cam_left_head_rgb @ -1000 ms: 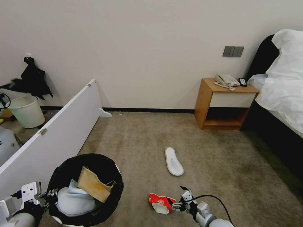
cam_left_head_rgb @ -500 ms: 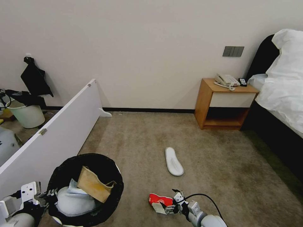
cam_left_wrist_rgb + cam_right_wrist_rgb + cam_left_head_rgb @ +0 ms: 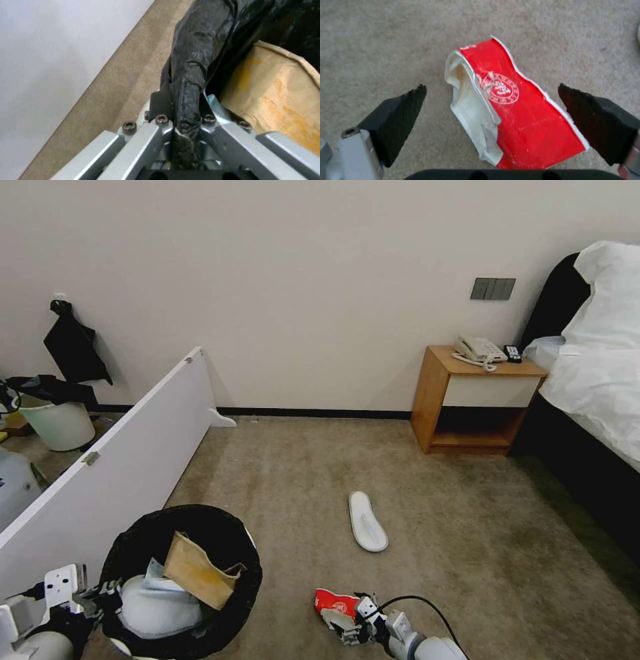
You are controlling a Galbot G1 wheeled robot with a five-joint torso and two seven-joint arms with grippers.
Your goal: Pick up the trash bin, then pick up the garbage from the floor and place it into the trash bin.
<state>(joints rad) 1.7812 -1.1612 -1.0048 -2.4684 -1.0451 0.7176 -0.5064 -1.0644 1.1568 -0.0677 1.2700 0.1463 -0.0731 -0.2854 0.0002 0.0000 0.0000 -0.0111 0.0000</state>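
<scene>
The crushed carton lies between my right gripper's spread jaws (left gripper clamps the trash bin rim): closing comes next.

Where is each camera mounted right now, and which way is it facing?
Head view: high, looking forward and down at the carpet; left claw on the trash bin rim, right claw at the crushed carton.
Left wrist view: along the left claw, shut on the bin's black bag rim.
Right wrist view: down between the open right claw fingers at the carton.
Head and right wrist views share the carton.
</scene>
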